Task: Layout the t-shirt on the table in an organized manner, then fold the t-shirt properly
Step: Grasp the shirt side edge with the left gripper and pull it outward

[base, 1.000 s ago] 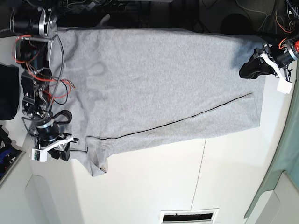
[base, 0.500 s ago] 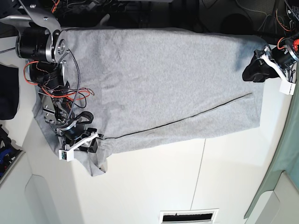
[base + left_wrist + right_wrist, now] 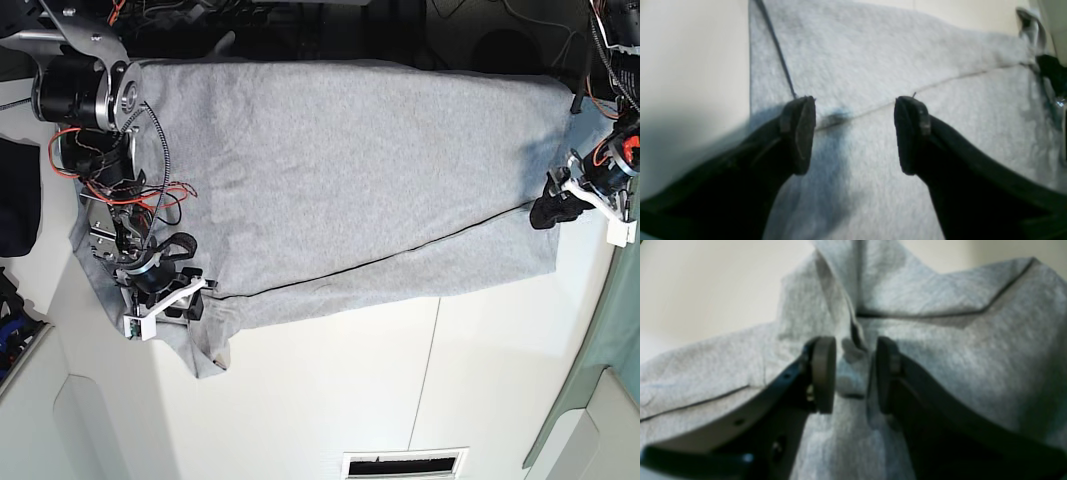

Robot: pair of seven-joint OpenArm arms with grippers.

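You are partway through: the light heather-grey cotton t-shirt is lying part-folded on the matte white bench. The left claw is gaping empty; the right claw is pinching a bunched fold. Further folds are remaining.

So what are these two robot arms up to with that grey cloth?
They are laying out and folding a grey t-shirt on a white table. The right gripper is pinching a bunched bit of the fabric at one end. At the other end, the left gripper hangs open over the shirt with nothing between its fingers. The shirt lies mostly flat, one long flap folded over.
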